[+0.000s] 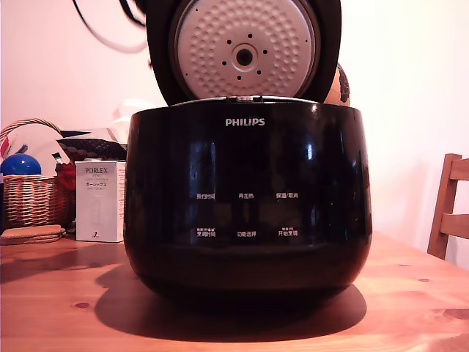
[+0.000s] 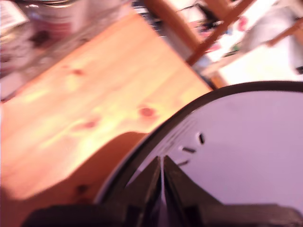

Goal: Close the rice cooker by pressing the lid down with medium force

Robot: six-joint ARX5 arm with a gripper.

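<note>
Glossy black rounded rice cooker on pine table, dimpled silver-faced lid raised upright (fully open), black gripper pinched closed above the lid's rim.

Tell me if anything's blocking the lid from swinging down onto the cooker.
Nothing visible does. The lid stands upright behind the cooker, its dimpled inner face toward the exterior view, and nothing shows on the rim below it. The pot's inside is hidden.
</note>
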